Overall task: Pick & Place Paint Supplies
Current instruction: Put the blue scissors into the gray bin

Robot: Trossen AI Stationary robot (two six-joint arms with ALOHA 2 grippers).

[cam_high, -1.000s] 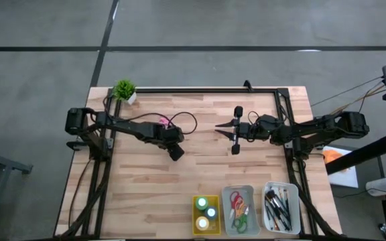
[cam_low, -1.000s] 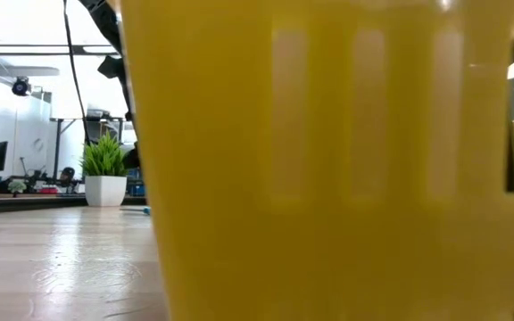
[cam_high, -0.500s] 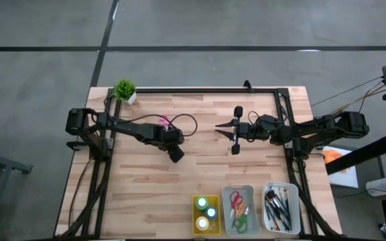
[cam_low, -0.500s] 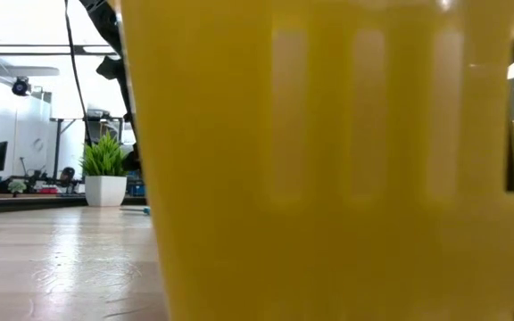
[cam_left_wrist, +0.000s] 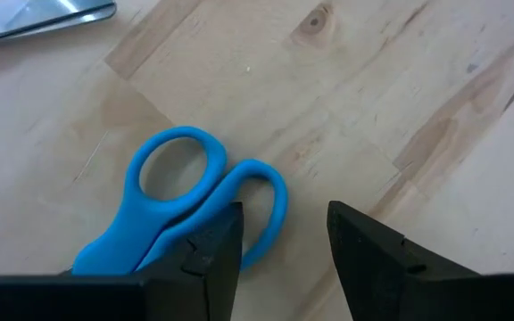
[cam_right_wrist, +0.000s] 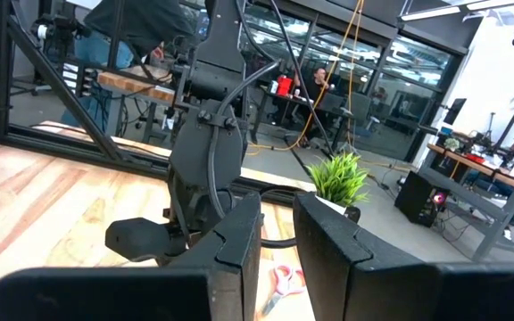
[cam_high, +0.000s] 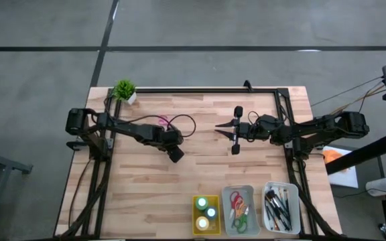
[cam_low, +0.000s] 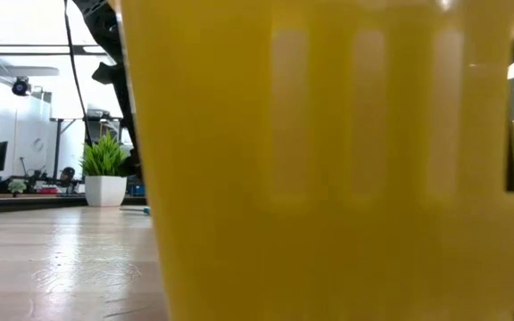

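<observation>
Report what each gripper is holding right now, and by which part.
Nothing is held. The left gripper hangs open just above the blue-handled scissors on the table; the right gripper is empty, fingers slightly apart, in mid-air.

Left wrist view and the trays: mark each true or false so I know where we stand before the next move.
1. The blue scissors lie on the table by the left gripper. True.
2. The left gripper is shut on the scissors. False: its jaws stand open, nothing between them.
3. The yellow tray holds paint bottles. True.
4. The white tray holds scissors. False: it holds brushes.
5. The right gripper hangs over the trays. False: it is mid-table.
</observation>
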